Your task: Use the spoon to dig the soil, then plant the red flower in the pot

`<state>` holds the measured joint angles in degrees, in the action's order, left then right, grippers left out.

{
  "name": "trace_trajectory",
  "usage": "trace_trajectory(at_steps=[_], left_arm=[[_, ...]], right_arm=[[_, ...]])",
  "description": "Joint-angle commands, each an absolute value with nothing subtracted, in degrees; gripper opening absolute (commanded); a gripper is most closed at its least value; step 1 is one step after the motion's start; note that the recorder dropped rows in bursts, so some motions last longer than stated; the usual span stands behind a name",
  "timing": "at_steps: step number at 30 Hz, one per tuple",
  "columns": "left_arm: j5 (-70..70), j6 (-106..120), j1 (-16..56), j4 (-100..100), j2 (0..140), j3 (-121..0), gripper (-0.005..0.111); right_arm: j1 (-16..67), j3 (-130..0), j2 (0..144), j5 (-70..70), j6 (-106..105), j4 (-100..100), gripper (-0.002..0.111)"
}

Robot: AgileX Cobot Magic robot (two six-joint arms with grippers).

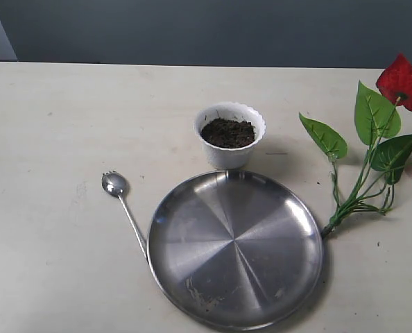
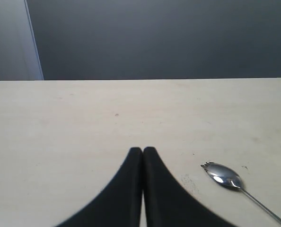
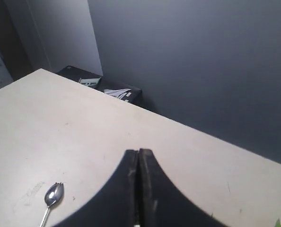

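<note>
One spoon (image 1: 123, 206), one soil-filled pot (image 1: 229, 135), one steel plate (image 1: 235, 247), one red flower (image 1: 376, 139); left gripper (image 2: 143, 150) and right gripper (image 3: 138, 152) fingers pressed together, empty.

The pale counter (image 1: 53, 125) is carrying a steel plate (image 1: 235, 248). The pot (image 1: 229, 134) is standing just behind it, the spoon (image 1: 124, 210) lying at its left edge, the red flower (image 1: 372, 146) lying right.
</note>
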<state>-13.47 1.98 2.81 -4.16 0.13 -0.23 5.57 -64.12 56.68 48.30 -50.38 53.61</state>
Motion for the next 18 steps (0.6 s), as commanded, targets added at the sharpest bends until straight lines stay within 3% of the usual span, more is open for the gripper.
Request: trace_trajectory(at_steps=[1,10,18], left_arm=[[-13.15,1.86,2.98,-3.82,0.0,0.0,0.0],[-12.82,1.86,2.98,-3.83,0.0,0.0,0.0],[-12.87,1.86,2.98,-3.73,0.0,0.0,0.0]], right_arm=[[13.06,-68.72,59.93,45.03,-50.08,48.69,-0.001],[35.35,-69.79,72.32,37.72,-22.68,19.07,-0.001],[49.31,-69.79,90.15,29.57,-15.45,17.42,-0.001]])
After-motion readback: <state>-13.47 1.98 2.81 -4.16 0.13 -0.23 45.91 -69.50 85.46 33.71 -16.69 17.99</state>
